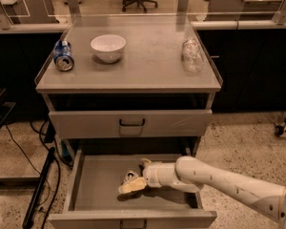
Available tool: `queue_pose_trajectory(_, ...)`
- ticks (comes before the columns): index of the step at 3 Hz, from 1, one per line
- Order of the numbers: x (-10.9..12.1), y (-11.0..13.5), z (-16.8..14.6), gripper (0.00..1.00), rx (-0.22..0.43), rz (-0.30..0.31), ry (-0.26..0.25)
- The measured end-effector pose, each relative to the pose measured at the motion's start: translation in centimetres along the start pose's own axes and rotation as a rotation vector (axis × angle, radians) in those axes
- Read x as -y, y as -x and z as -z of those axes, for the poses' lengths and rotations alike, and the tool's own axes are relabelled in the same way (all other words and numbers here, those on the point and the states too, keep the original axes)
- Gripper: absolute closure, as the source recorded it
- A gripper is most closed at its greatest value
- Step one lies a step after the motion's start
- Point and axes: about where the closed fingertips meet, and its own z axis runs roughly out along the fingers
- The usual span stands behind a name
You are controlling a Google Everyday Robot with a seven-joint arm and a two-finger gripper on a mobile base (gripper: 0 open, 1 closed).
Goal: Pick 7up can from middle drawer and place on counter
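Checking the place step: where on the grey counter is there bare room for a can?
Bare: the middle of the flat grey counter, between the white bowl and the clear bottle, and its front strip. Crowded: back left, blue can beside bowl. The claw is in the open grey middle drawer, at the pale 7up can.
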Motion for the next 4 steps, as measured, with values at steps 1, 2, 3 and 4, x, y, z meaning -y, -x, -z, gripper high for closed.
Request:
queue_pose_trajectory(1, 0.07, -2.28, -1.74, 0.00, -0.008, -0.042, -0.006)
queue_pose_trajectory(2, 0.06, -2.29, -1.76, 0.04, -0.008, -0.042, -0.006)
queue_pose_trajectory(3, 0.06, -2.29, -1.76, 0.27, -0.008, -0.042, -0.006)
queue_pose_trajectory(4, 0.06, -2.29, -1.76, 0.50, -0.008, -0.042, -0.006)
